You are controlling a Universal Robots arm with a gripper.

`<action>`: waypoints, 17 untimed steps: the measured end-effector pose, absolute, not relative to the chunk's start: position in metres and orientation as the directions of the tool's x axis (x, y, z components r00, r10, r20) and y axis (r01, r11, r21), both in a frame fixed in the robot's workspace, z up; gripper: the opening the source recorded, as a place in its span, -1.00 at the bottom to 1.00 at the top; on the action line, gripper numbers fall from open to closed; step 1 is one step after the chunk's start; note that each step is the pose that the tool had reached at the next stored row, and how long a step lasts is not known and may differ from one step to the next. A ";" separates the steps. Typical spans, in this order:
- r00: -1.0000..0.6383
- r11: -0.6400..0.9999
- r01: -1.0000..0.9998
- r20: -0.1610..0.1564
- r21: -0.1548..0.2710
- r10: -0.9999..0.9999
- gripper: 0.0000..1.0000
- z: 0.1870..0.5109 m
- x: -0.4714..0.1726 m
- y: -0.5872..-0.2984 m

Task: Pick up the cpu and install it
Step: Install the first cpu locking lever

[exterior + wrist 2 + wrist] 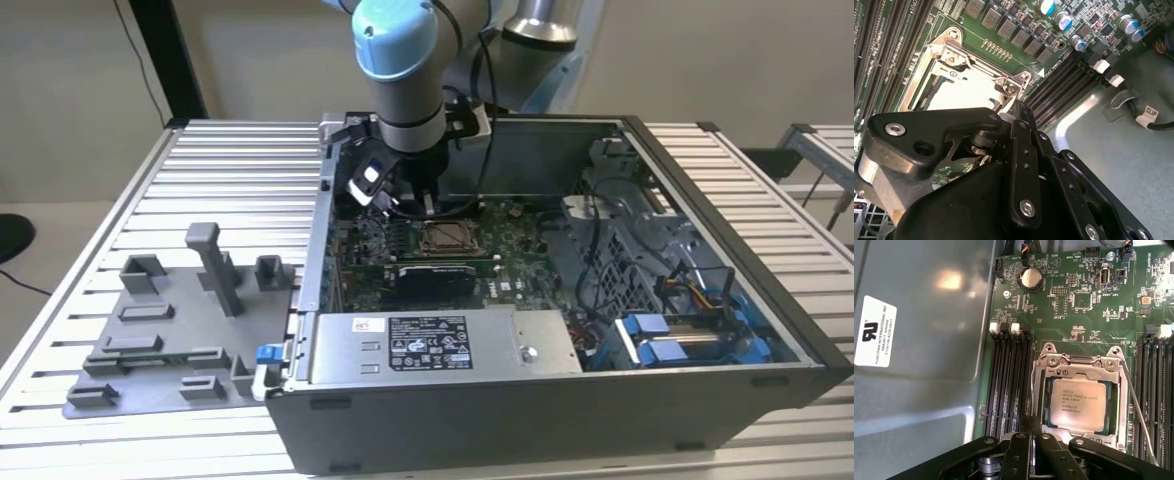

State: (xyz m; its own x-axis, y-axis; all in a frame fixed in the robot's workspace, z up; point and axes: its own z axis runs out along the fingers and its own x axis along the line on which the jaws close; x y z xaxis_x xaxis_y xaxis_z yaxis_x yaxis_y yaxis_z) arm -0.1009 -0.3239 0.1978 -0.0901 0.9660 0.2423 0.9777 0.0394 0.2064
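Black gripper [1026, 437] linkage sits closest to the lens in both wrist views, its two slim fingers [1016, 450] drawn together side by side, with nothing visible between them. Their tips hang just above the near edge of the socket frame [1081, 362], apart from the chip as far as the angle lets me judge.

Beyond the fingertips, the cpu [1077, 403] lies flat inside that metal frame on the green motherboard [1084, 305], its pale silver top facing up and its edges square to the frame. It looks seated where it belongs, so the placing part of the job appears done. Rows of dark memory slots [1006, 385] run along either side of the socket.

Farther off, the exterior view shows the arm [400, 70] reaching down into the open computer case [561, 400], the gripper tilted a little off vertical. On the exterior view's left, a grey parts tray [167, 340] rests on the ribbed table [227, 160].
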 end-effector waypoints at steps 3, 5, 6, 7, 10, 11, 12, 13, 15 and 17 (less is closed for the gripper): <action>-0.090 0.039 0.978 0.243 0.205 0.966 -1.00 0.197 -0.098 -0.324; -0.090 0.039 0.978 0.243 0.205 0.966 -1.00 0.196 -0.097 -0.324; -0.090 0.039 0.978 0.244 0.205 0.966 -1.00 0.196 -0.096 -0.324; -0.089 0.039 0.978 0.244 0.204 0.966 -1.00 0.195 -0.095 -0.324; -0.089 0.039 0.978 0.245 0.204 0.965 -1.00 0.194 -0.091 -0.324; -0.089 0.039 0.978 0.246 0.203 0.965 -1.00 0.194 -0.091 -0.324; -0.089 0.039 0.978 0.246 0.203 0.965 -1.00 0.194 -0.090 -0.324; -0.089 0.039 0.978 0.246 0.203 0.965 -1.00 0.193 -0.089 -0.324; -0.089 0.038 0.979 0.247 0.202 0.965 -1.00 0.193 -0.087 -0.324; -0.089 0.038 0.979 0.248 0.202 0.965 -1.00 0.192 -0.085 -0.324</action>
State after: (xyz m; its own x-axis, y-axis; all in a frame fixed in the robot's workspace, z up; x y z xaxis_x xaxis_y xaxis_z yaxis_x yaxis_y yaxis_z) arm -0.0854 -0.3239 0.1920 -0.0888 0.9648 0.2476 0.9787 0.0384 0.2016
